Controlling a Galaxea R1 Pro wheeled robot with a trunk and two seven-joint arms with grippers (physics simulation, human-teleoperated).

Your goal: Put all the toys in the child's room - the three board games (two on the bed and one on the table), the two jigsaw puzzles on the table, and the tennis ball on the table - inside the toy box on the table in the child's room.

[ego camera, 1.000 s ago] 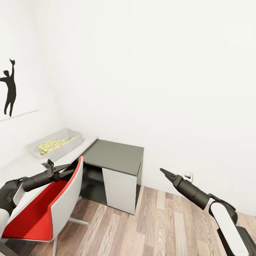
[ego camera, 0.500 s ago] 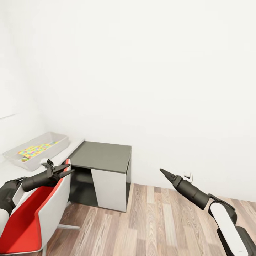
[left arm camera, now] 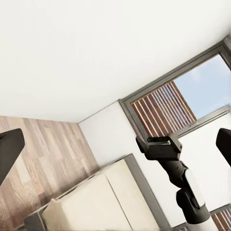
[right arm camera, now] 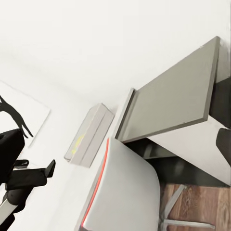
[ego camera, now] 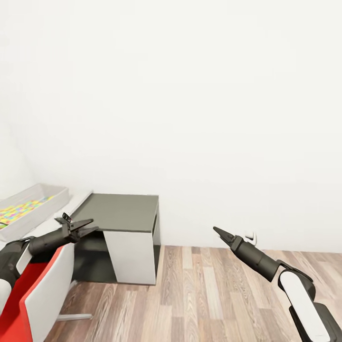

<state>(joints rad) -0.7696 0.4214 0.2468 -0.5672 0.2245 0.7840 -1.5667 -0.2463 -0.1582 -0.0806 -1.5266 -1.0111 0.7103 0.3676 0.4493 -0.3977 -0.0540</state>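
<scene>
The pale grey toy box (ego camera: 29,203) sits at the far left on the pale table (ego camera: 71,205), with a colourful jigsaw puzzle (ego camera: 19,209) lying inside it. My left gripper (ego camera: 78,227) hovers open and empty over the chair, short of the table's end. My right gripper (ego camera: 219,232) hangs over the wood floor, far from the table. Its wrist view has its fingers (right arm camera: 9,151) wide apart with nothing between them, looking at the toy box (right arm camera: 89,134). The left wrist view looks past open fingers (left arm camera: 9,151) at the cream bed (left arm camera: 96,202).
A dark grey cabinet (ego camera: 121,211) with a white front adjoins the table's end. A red and white chair (ego camera: 42,294) stands at the lower left under my left arm. Brown plank floor (ego camera: 204,294) spreads to the right, and a white wall (ego camera: 190,118) is ahead.
The camera has swung to the right: toy box, table, cabinet and chair have slid left in the picture and the silhouette picture has left it. Both arms keep their pose.
</scene>
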